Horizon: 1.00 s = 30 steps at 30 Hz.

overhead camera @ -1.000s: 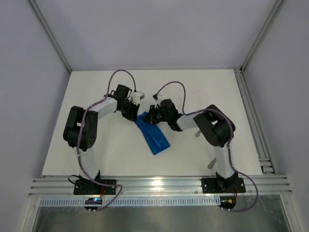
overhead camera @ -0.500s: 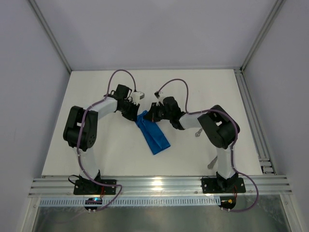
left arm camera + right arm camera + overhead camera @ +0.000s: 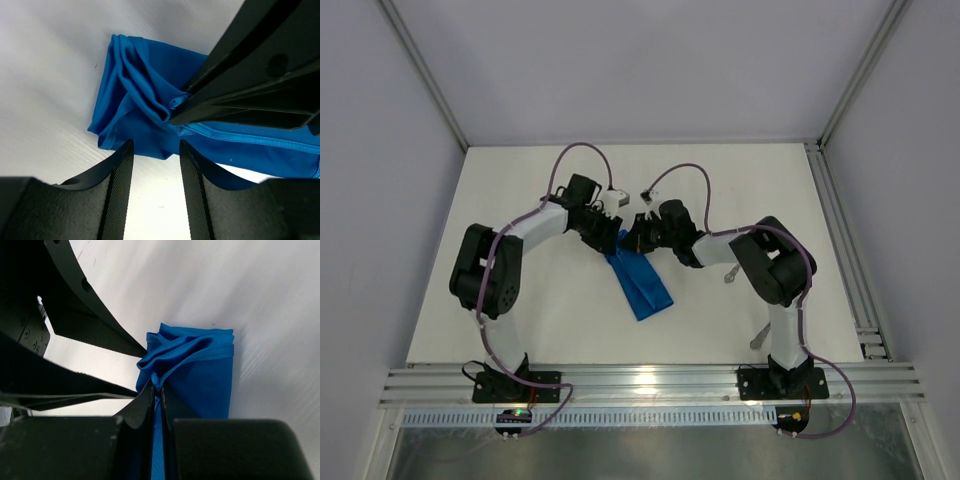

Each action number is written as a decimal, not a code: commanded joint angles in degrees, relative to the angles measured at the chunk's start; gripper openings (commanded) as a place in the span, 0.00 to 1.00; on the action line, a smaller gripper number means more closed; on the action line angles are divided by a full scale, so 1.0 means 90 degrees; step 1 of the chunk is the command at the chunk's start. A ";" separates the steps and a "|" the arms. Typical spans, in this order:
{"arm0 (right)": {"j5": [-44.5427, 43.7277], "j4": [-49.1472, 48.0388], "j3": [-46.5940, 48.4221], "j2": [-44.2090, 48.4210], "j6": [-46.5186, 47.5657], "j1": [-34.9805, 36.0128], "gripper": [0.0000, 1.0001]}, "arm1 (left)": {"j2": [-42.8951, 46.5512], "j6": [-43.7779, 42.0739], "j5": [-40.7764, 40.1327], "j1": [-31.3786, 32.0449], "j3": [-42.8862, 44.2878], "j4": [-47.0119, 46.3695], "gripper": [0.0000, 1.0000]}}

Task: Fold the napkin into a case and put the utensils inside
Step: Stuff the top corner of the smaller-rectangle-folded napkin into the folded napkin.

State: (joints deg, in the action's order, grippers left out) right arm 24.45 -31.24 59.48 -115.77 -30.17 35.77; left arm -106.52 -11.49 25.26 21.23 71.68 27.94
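Observation:
The blue napkin [image 3: 642, 282] lies folded into a narrow strip at the table's middle, its far end bunched between both grippers. My right gripper [image 3: 156, 387] is shut on a raised fold of the napkin [image 3: 200, 370] at that end. My left gripper [image 3: 155, 145] stands open just short of the napkin's bunched corner [image 3: 135, 90], with bare table between its fingers [image 3: 119, 190]. In the top view the left gripper [image 3: 611, 228] and right gripper [image 3: 632, 238] nearly touch. Two silver utensils show partly beside the right arm, one [image 3: 728, 274] near its elbow and one [image 3: 757, 341] closer to its base.
The white table [image 3: 540, 320] is walled by an aluminium frame, with a rail [image 3: 840, 240] along the right side. The right arm's elbow [image 3: 775, 265] hangs over the utensil area. Purple cables [image 3: 575, 155] loop above both wrists.
My left gripper has opened and let go of the napkin's corner, shifting slightly right. The right gripper stays shut on the fold.

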 commanded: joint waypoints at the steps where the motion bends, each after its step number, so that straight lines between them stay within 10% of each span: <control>1: 0.0116 -0.0346 0.0061 -0.0086 -0.0095 0.0000 0.04 | 0.0000 -0.0227 -0.0256 0.0131 0.0200 -0.0068 0.45; 10: 0.0145 -0.0405 0.0070 -0.0086 -0.0134 0.0000 0.04 | -0.0342 -0.0306 -0.0745 0.0258 0.0376 0.0079 0.34; 30: 0.0252 -0.0366 0.0207 -0.0252 -0.0153 -0.0010 0.04 | 0.0371 -0.0101 0.0046 0.0053 0.0560 0.0585 0.42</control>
State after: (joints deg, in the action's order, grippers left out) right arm 25.96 -32.73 59.53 -117.80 -31.66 35.77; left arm -107.35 -13.41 23.62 22.79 73.67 31.73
